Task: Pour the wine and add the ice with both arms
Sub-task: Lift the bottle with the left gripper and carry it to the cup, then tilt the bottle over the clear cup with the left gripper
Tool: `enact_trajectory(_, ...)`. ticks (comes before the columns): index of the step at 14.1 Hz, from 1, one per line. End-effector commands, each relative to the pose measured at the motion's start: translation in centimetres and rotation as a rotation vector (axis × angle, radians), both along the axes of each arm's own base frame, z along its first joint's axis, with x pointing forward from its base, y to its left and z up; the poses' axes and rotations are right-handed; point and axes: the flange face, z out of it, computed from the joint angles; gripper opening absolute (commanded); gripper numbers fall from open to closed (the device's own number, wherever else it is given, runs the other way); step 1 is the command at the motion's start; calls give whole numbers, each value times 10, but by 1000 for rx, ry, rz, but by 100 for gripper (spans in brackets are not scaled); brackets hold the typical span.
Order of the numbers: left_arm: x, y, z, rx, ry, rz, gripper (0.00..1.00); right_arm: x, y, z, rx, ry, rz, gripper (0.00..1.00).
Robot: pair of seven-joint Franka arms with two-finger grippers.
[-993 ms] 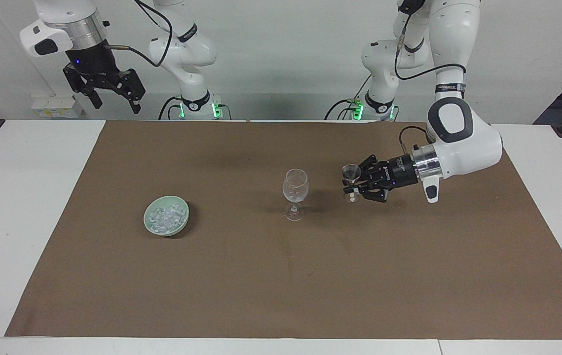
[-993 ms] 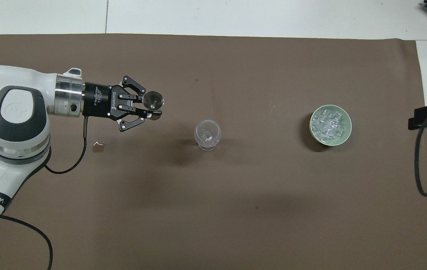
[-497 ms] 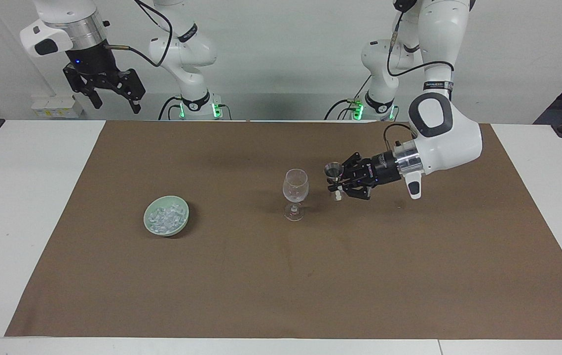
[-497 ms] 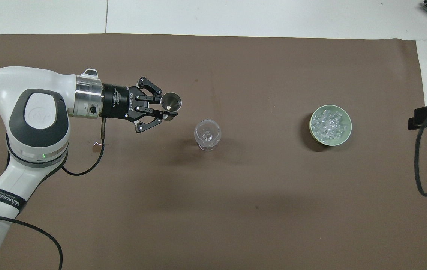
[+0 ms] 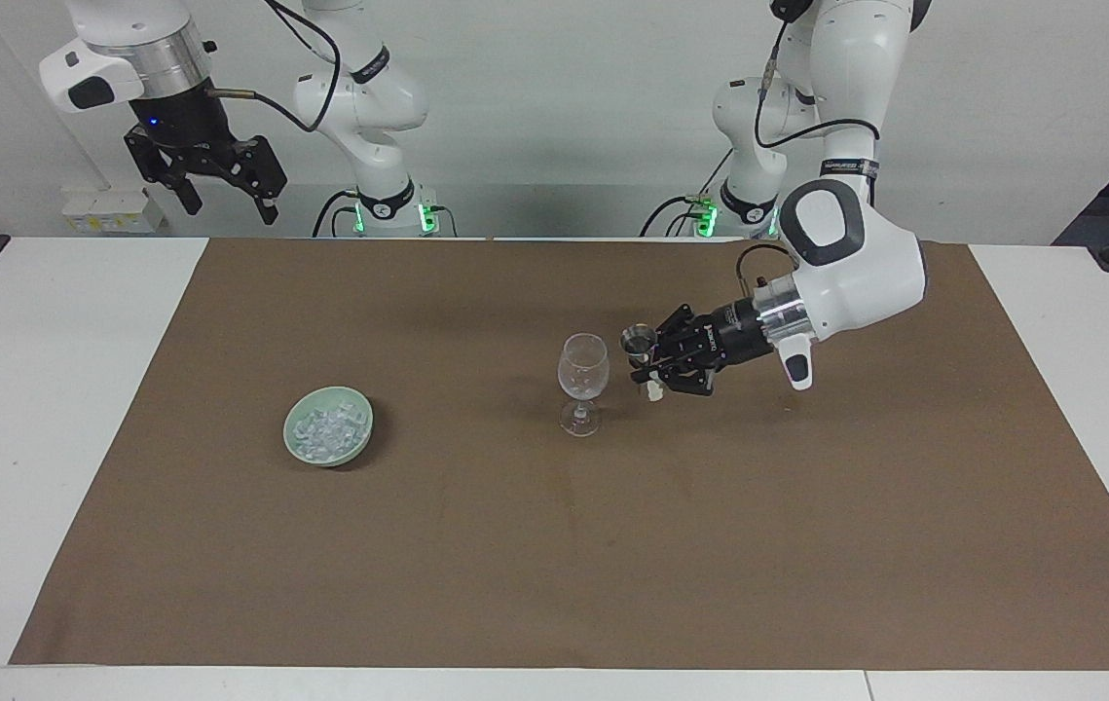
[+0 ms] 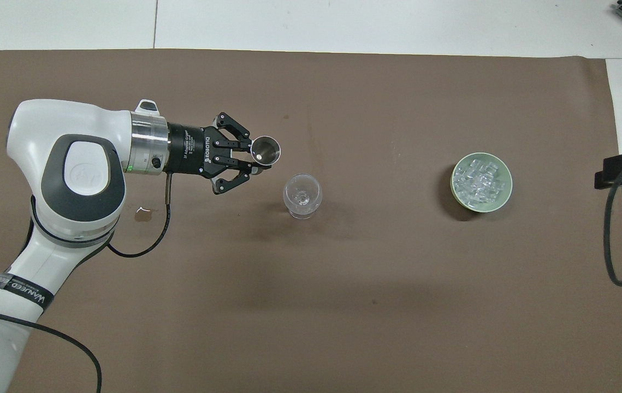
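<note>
Nearest to us, at the robots' end of the table, our right gripper (image 5: 223, 190) waits high in the air with its jaws spread wide and nothing in them. Farther out, our left gripper (image 5: 656, 362) is clamped on a small metal jigger (image 5: 639, 341) and holds it upright in the air, just beside the wine glass (image 5: 582, 382) on the left arm's side. The glass stands upright on the brown mat (image 5: 612, 545) and looks empty. The ice (image 5: 325, 431) lies heaped in the green bowl (image 5: 352, 450), well apart from the glass toward the right arm's end. The step in hand appears to be the pour. To do it well, we bring the jigger's lip over the glass opening before tipping, keep it clear of the rim — a knock could topple the stemmed glass — and roll the wrist slowly so the stream lands inside
</note>
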Motion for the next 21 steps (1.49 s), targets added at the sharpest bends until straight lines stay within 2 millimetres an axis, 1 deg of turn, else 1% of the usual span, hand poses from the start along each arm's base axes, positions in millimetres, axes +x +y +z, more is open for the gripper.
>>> enact_trajectory(1,-8,-11,7,41,-19,-18,0,-8,-1,1,12,2,12,100)
enact_trajectory(2,-12,-18,9,52,-24,-33,0,-8,-1,0,12,3,12,100)
enact_trajectory(4,-13,-19,10,72,-26,-41,0,-8,-2,0,12,3,10,100)
enact_trajectory(7,-23,-35,17,132,-71,-104,0,-8,-2,0,12,3,10,100)
enact_trajectory(10,-23,-36,20,159,-92,-123,0,-8,-2,0,12,3,10,100)
enact_trajectory(12,-27,-43,20,177,-104,-148,0,-8,-1,0,12,3,12,100)
enact_trajectory(16,-27,-43,19,200,-116,-162,0,-8,-1,0,12,3,12,100)
enact_trajectory(21,-27,-48,27,258,-155,-195,0,-8,-2,1,12,2,10,100)
